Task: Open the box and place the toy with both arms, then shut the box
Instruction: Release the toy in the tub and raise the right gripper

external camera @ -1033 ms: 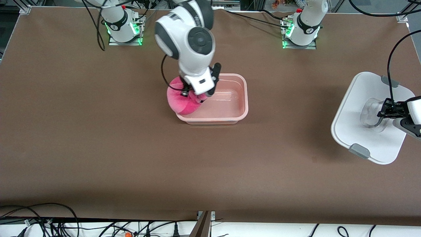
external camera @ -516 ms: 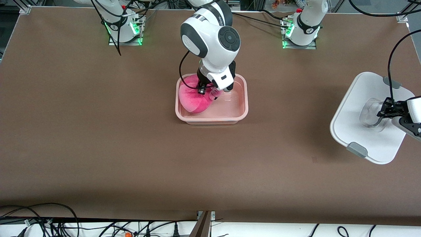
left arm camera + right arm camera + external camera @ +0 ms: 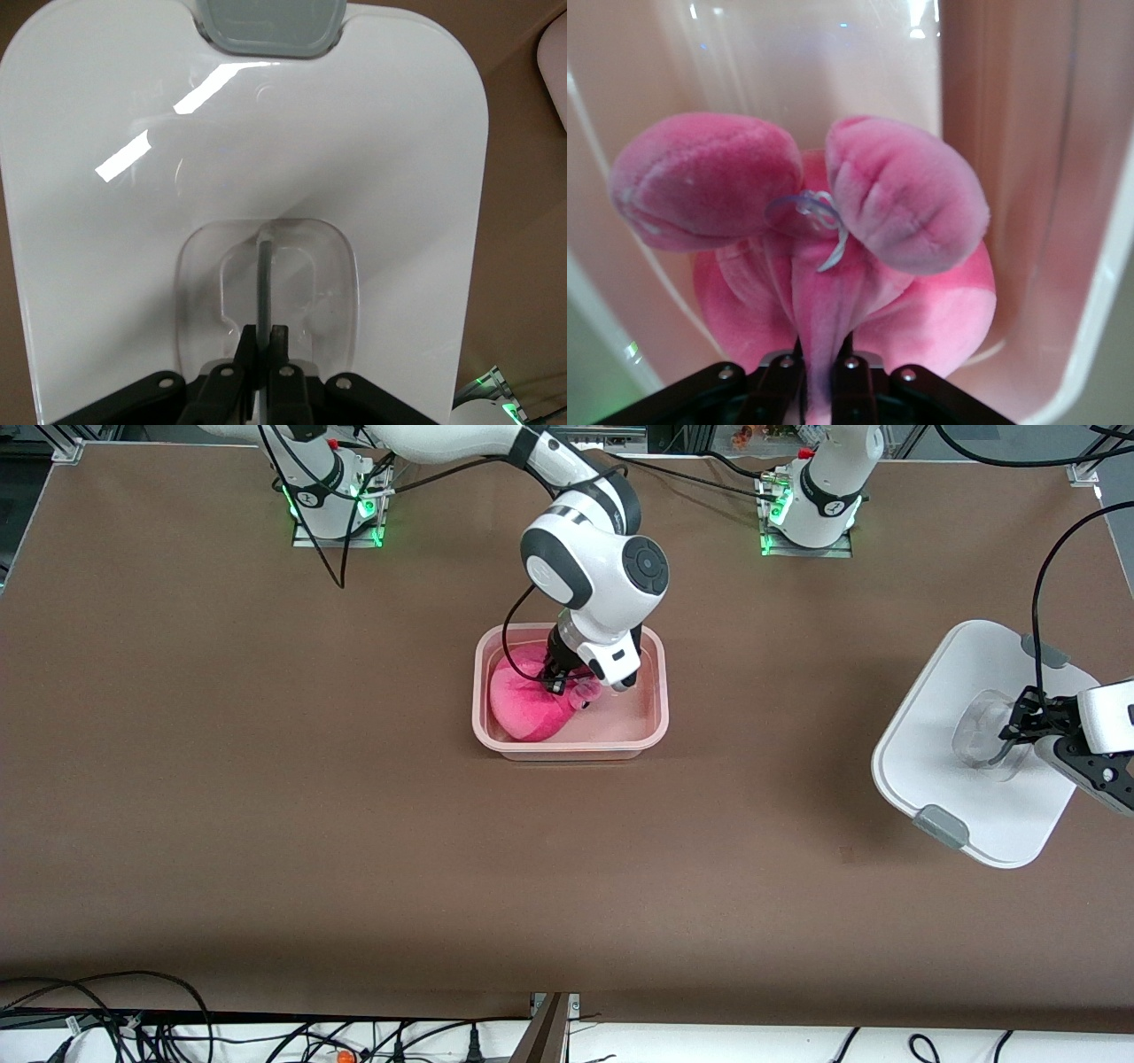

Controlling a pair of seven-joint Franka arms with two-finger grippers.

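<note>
Toy [image 3: 530, 707] is pinched by the right gripper [image 3: 567, 687] inside the box [image 3: 653, 726] (fingertips partly hidden); lid [image 3: 930, 717] is clamped at its handle by the left gripper [image 3: 1019, 731].

Bright even overhead light, glare streaks on lid [image 3: 177, 115], toy [image 3: 806, 266] perhaps slightly soft

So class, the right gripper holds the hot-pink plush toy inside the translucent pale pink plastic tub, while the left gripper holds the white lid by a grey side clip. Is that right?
Not quite. The left gripper is shut on the white lid by its clear recessed handle, not a grey side clip, as the left wrist view shows. The right gripper does hold the hot-pink plush toy inside the translucent pale pink plastic tub.
</note>
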